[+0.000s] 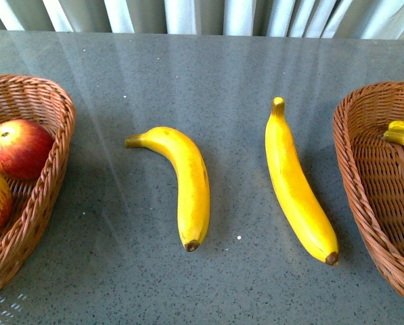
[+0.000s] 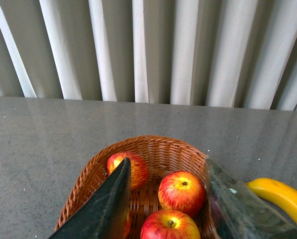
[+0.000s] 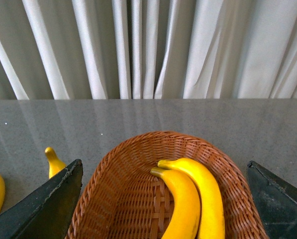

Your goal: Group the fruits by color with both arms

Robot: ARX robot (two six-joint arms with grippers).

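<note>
Two yellow bananas lie on the grey table between the baskets, a curved one (image 1: 181, 183) on the left and a straighter one (image 1: 298, 184) on the right. The left wicker basket (image 1: 49, 169) holds red apples (image 1: 17, 147); the left wrist view shows four apples (image 2: 182, 191) in it. My left gripper (image 2: 168, 209) hangs open above that basket with nothing between its fingers. The right basket (image 1: 364, 189) holds two bananas (image 3: 195, 201). My right gripper (image 3: 165, 204) stands open over it, holding nothing. Neither arm shows in the front view.
White curtains (image 1: 202, 15) hang behind the table's far edge. The grey tabletop (image 1: 208, 74) stretches between and behind the two baskets. One banana (image 2: 282, 196) lies just beside the left basket in the left wrist view.
</note>
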